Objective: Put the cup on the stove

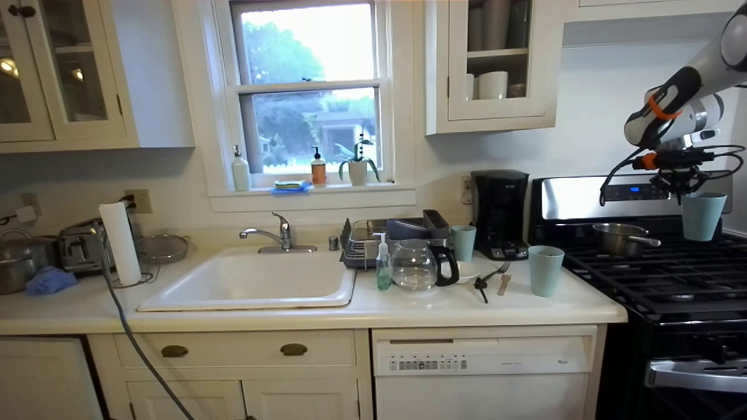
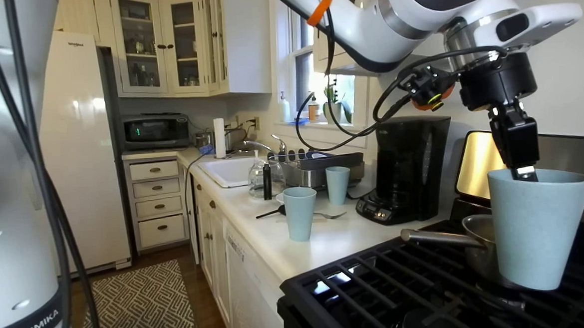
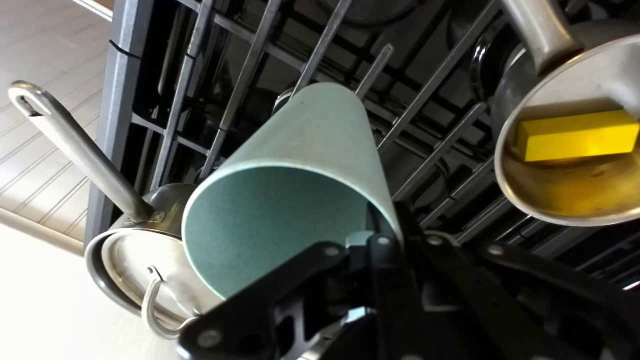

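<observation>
The cup, a pale mint-green tumbler (image 1: 704, 217), hangs almost upright over the black stove (image 1: 688, 291). It also shows large in an exterior view (image 2: 540, 231) and in the wrist view (image 3: 320, 130), where its open mouth faces the camera. My gripper (image 2: 525, 174) is shut on the cup's rim, one finger inside and one outside; the wrist view shows the fingers (image 3: 392, 225) at the wall. The cup's base appears above the grates (image 3: 248, 75); the exact gap is hard to tell. The stove also shows in an exterior view (image 2: 368, 285).
A saucepan (image 1: 615, 239) stands on the stove beside the cup. In the wrist view, a pan (image 3: 550, 212) holds a yellow block (image 3: 580, 135), and a lidded pot (image 3: 145, 260) is opposite. Two like cups (image 1: 546, 271) (image 1: 464, 242), a coffee maker (image 1: 499, 213) and a glass jug (image 1: 414, 268) stand on the counter.
</observation>
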{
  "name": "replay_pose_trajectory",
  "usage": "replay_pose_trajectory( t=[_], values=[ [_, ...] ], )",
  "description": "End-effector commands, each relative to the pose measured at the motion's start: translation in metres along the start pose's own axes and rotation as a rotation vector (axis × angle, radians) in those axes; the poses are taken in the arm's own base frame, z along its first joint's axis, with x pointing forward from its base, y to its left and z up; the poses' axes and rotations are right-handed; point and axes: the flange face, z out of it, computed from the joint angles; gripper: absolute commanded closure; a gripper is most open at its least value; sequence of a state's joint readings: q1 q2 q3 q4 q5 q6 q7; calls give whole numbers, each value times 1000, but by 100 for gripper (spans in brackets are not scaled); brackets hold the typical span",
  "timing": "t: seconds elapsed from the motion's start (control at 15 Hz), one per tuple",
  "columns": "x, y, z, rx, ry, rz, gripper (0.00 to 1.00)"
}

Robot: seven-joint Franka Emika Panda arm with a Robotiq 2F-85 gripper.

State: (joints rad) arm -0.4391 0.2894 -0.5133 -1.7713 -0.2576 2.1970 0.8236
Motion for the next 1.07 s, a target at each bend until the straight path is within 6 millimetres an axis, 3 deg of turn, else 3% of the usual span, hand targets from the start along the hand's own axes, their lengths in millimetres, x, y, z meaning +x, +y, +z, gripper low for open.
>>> replay_pose_trajectory(
  t=[0.0, 0.6, 1.0],
  values=[
    [18, -13, 16, -35, 10, 17, 99],
    [49, -22, 73, -83, -14, -12, 99],
    [64, -31, 92, -55, -66, -55, 99]
  ],
)
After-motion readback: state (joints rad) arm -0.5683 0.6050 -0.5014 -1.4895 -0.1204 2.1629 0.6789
